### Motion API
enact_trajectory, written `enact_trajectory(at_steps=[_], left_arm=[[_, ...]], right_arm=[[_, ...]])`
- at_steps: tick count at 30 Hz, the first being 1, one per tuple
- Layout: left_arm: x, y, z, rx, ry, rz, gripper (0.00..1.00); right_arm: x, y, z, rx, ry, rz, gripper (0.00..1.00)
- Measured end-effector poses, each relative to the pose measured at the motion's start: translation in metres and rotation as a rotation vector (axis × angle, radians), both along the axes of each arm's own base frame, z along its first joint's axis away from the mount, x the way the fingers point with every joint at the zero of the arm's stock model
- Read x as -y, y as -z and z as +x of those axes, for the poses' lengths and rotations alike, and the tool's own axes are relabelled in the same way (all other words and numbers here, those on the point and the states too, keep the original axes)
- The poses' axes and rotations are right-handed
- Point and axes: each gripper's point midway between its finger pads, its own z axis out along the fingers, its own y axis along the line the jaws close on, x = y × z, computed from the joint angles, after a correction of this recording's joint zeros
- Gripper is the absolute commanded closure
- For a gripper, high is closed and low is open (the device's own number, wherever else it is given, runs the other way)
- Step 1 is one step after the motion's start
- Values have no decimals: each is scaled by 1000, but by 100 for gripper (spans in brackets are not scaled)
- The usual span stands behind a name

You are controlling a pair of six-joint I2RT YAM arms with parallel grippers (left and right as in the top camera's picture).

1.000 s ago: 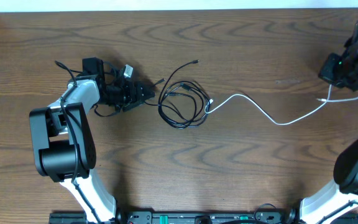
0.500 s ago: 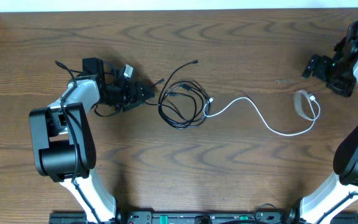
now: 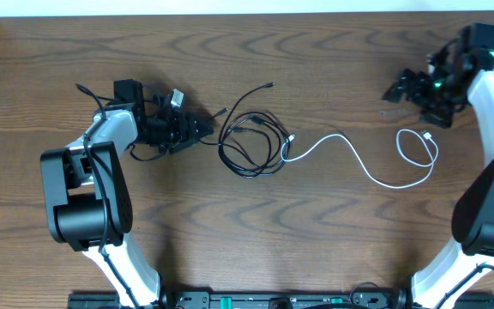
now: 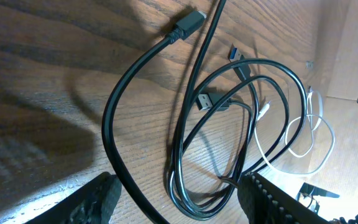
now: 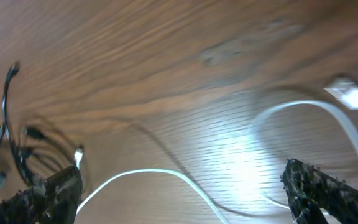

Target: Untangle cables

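Observation:
Two black cables (image 3: pixel 251 142) lie in a tangled coil at the table's middle, filling the left wrist view (image 4: pixel 229 124). The white cable (image 3: pixel 358 159) runs from the coil's right side to a small loop (image 3: pixel 418 146) lying flat at the right. My left gripper (image 3: pixel 204 127) sits just left of the coil, open, and one black strand (image 4: pixel 129 193) passes loosely between its fingers (image 4: pixel 98 199). My right gripper (image 3: pixel 412 99) hovers up and left of the loop, open and holding nothing. The right wrist view shows the white cable (image 5: pixel 166 174) and its plug (image 5: pixel 353 96) below the right gripper (image 5: pixel 182 177).
The wooden table (image 3: pixel 230 223) ends at a pale wall along the top. A loose black plug end (image 3: pixel 269 85) points up and right from the coil. The left arm's base (image 3: pixel 180 299) stands at the front left, the right arm (image 3: pixel 487 215) along the right edge.
My right gripper opened and let go of the white cable end, which fell and curled into a loop. The right arm then swung left. The left arm stayed still.

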Motion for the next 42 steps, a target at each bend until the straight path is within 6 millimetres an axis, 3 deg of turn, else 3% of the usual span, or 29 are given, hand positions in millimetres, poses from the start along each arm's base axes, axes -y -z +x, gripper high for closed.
enact_trajectory(at_steps=[7, 15, 19, 22, 25, 31, 37, 38, 39, 42], left_arm=[[0, 0, 0, 0, 0, 0, 35], [0, 0, 0, 0, 0, 0, 35], [0, 0, 0, -1, 0, 0, 35], [0, 0, 0, -1, 0, -1, 35], [0, 0, 0, -2, 0, -1, 35], [0, 0, -1, -5, 0, -1, 35], [0, 0, -1, -5, 0, -1, 35], [0, 0, -1, -5, 0, -1, 35], [0, 0, -1, -5, 0, -1, 35], [0, 0, -1, -5, 0, -1, 35]], right_arm=[[-72, 5, -11, -38, -129, 23, 1], [-162, 28, -56, -174, -198, 46, 1], [-200, 36, -65, -155, -237, 47, 1], [-223, 40, -69, -124, -258, 13, 16], [-233, 44, -73, -106, -250, -38, 30], [-236, 48, -76, -88, -177, -132, 41], [-237, 54, -79, -82, -128, -172, 73], [-238, 54, -80, -80, -125, -174, 80], [-238, 55, -79, -78, -121, -175, 96], [-240, 55, -79, -72, -112, -174, 99]])
